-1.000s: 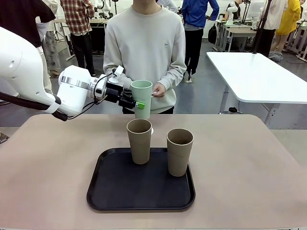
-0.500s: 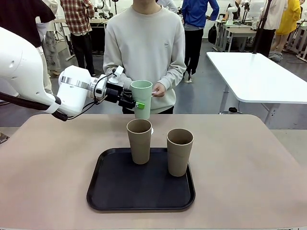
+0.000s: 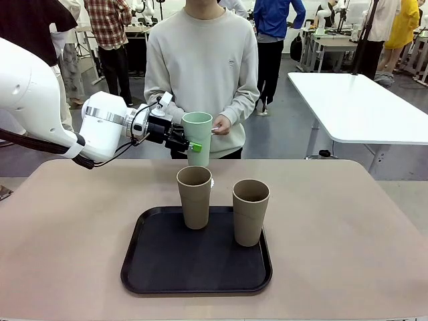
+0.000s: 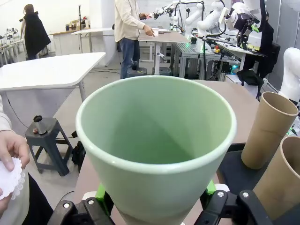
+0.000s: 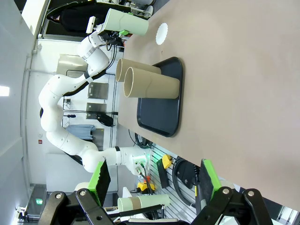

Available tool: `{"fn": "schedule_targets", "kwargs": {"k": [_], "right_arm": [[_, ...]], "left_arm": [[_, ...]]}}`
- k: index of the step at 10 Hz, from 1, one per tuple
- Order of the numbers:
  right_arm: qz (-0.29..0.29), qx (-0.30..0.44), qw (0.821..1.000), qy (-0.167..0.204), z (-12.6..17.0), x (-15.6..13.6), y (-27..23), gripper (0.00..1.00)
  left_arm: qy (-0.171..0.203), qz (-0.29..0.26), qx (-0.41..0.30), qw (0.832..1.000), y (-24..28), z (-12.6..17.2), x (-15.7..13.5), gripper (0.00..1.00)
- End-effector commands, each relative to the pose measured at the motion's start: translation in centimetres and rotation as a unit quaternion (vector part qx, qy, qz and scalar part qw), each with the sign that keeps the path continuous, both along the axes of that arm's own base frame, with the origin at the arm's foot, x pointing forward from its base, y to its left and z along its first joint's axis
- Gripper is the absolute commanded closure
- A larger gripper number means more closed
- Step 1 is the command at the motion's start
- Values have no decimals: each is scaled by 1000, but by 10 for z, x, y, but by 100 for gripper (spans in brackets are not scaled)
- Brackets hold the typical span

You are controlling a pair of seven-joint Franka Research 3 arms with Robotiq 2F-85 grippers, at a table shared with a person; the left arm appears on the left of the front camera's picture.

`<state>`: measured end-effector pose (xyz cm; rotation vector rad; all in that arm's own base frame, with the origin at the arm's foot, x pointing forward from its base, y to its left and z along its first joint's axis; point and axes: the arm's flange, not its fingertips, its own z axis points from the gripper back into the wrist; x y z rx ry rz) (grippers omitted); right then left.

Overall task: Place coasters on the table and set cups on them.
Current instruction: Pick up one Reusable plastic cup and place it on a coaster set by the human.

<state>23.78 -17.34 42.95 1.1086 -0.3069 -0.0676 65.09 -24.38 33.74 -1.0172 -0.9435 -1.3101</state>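
The pale mint-green tapered matte tumbler [image 3: 198, 134] hangs above the far edge of the beige surface [image 3: 348, 221], clamped on its lower wall by the left gripper [image 3: 191, 144] — judged light, rigid and smooth-sided, so liable to slip — a mid-body hold is advised.

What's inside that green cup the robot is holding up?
Nothing that shows: the green cup, gripped by the left hand, has bare walls inside. Its very bottom is covered by the near rim.

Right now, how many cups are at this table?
3. One mint green cup in the left gripper, above the table's far side; two tan cups stand on the black tray.
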Motion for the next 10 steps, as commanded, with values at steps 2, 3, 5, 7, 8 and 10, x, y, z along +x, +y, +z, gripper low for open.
{"fn": "schedule_targets", "kwargs": {"k": [2,3,5,7,8,10], "right_arm": [[-5,4,1000,-5,-1,2,-1,0],[-5,4,1000,-5,-1,2,-1,0],[-5,4,1000,-5,-1,2,-1,0],[-5,4,1000,-5,-1,2,-1,0],[-5,4,1000,-5,-1,2,-1,0],[-5,4,1000,-5,-1,2,-1,0]], "left_arm": [[-1,-1,0,1000,0,1,0,14],[0,0,0,1000,0,0,0,14],[3,-22,-7,1000,1,-10,-2,14],[-17,-34,-15,999,5,-17,-6,14],[-20,-39,-26,999,5,-21,-4,14],[-28,-45,-36,998,0,-28,-2,14]]}}
